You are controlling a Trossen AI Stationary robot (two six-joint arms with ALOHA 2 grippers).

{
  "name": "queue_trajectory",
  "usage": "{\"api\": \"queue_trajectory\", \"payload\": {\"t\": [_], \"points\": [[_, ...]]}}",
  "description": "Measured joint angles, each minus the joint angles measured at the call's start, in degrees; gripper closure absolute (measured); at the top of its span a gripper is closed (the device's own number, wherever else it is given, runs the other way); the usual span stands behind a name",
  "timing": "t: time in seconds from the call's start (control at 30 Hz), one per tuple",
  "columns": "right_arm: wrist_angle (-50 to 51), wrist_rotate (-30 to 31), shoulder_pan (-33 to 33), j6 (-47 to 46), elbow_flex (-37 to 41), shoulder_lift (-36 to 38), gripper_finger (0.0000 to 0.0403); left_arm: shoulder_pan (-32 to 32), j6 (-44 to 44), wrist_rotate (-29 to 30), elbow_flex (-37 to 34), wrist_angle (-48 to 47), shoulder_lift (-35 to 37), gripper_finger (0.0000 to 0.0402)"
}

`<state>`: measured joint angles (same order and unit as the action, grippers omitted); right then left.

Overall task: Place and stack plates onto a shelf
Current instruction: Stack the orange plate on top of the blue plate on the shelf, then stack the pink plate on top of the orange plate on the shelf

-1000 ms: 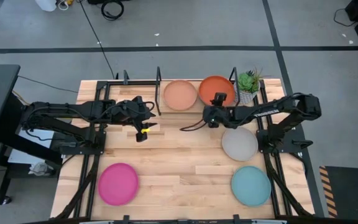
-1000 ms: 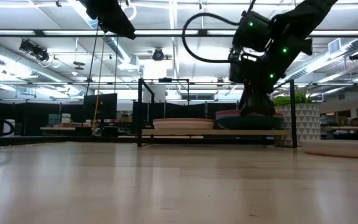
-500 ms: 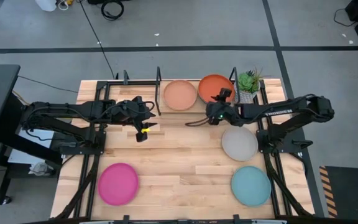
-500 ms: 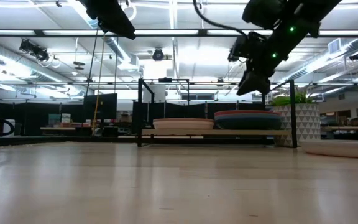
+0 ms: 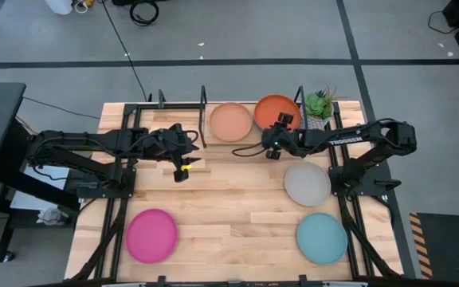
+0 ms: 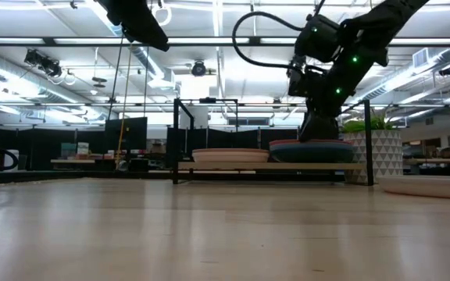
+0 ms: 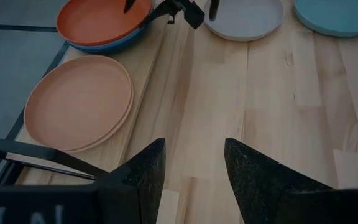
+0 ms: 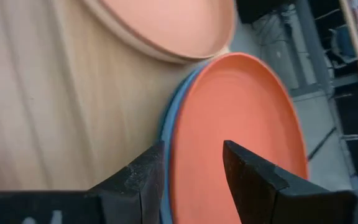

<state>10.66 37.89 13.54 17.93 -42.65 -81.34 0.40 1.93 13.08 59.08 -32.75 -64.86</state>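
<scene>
The orange plate (image 5: pixel 277 108) lies on top of a blue plate (image 8: pixel 166 134) on the right side of the shelf (image 5: pixel 204 96), by the table's far edge. A tan plate (image 5: pixel 231 121) lies on the shelf to its left. My right gripper (image 8: pixel 191 177) is open and low over the near rim of the orange plate (image 8: pixel 241 106), pointing toward the table's left. My left gripper (image 7: pixel 194 168) is open and hovers over bare wood left of the shelf plates, touching nothing. My right gripper stands open, slanting down from the right side, at the near rim of the orange plate (image 8: pixel 194 143). One finger (image 8: pixel 145 180) is over the blue rim and the other over the orange face. I cannot tell whether the fingertips touch the plates.
A grey plate (image 5: pixel 307 183) and a light teal plate (image 5: pixel 322 237) lie on the table's right side, and a magenta plate (image 5: pixel 151 235) lies near left. A small potted plant (image 5: pixel 319 104) stands right of the shelf. The shelf's black posts (image 6: pixel 176 140) rise beside the stacks.
My right gripper rose off the orange plate's stack, swinging a little toward the table's right, then came back down to the plate's near rim. The plates stayed where they were.
</scene>
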Motion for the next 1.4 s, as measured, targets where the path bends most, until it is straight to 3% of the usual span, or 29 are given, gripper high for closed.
{"api": "queue_trajectory", "payload": {"t": [0.2, 0.43, 0.57, 0.67, 0.93, 1.1, 1.27, 1.4], "points": [[-0.3, 0.2, -3.6, 0.0, 0.0, 4.8, 0.0236, 0.0, 0.4, 0.0, -1.6, -0.2, 0.0, 0.0230], [3.3, -18.5, -7.5, -2.7, 0.0, 8.6, 0.0236, 0.0, 0.4, -0.3, -3.8, 1.2, 0.0, 0.0230], [5.9, -22.5, -9.5, -5.5, 0.0, 8.6, 0.0236, -0.2, 2.1, -7.6, -5.6, 1.0, 0.0, 0.0230], [7.1, -23.1, -11.6, -7.9, 0.0, 8.6, 0.0236, -2.0, 5.9, -14.5, -8.6, 1.1, 0.0, 0.0230], [2.7, -22.2, -16.2, -8.9, 0.0, 8.6, 0.0236, -10.5, 22.3, -23.3, -17.9, 1.6, 0.0, 0.0230], [-0.2, -21.1, -16.9, -6.9, 0.0, 8.6, 0.0236, -16.5, 30.5, -23.0, -23.2, 7.4, -0.3, 0.0230], [-2.3, -21.0, -16.7, -4.4, 0.0, 8.3, 0.0236, -22.3, 31.5, -20.6, -27.8, 13.9, -2.4, 0.0230], [-3.8, -21.8, -16.0, -2.4, 0.0, 7.7, 0.0236, -24.6, 34.1, -18.9, -28.6, 13.8, -4.4, 0.0230]]}}
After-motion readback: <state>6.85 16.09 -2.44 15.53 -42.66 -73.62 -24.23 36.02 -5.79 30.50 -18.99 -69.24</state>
